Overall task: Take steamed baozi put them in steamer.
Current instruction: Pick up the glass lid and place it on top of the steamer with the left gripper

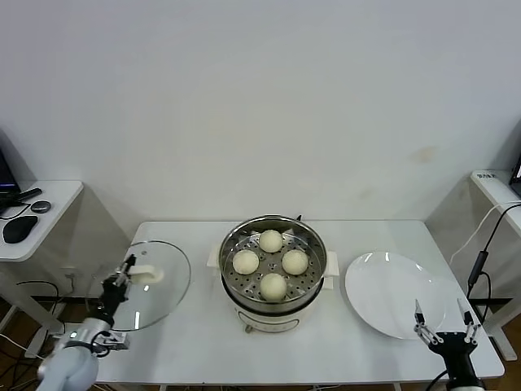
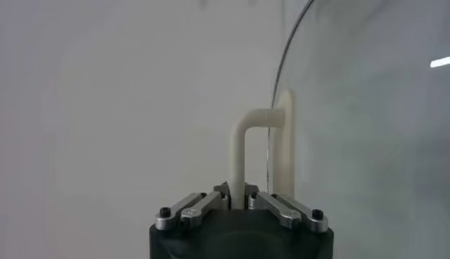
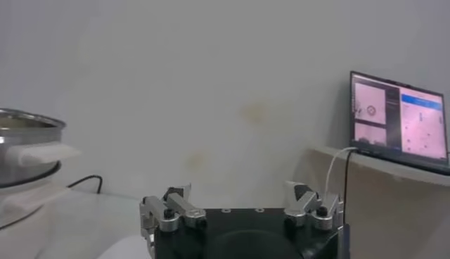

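**Four buns in the steamer, lid handle clamped**

Four steamed baozi (image 1: pixel 271 262) sit in the steamer (image 1: pixel 273 273) at the centre of the head view. They are small, round, smooth and pale cream, spaced in a diamond on the perforated tray and not touching each other. The steamer is a shiny steel pot on a white base with side handles, standing on the white surface (image 1: pixel 195 342).

The left gripper (image 1: pixel 126 273), at the lower left, reaches up and inward from the frame's corner; its jaws are closed on the white handle (image 2: pixel 242 151) of the glass lid (image 1: pixel 151 285). The left wrist view shows the lid's glass filling the right side, the handle's bar pinched between the jaws.

The right gripper (image 1: pixel 444 323), at the lower right, hangs over the near edge of the single flat white plate (image 1: pixel 391 289), jaws spread wide and holding nothing.

One steamer, one lid, one plate, four buns.
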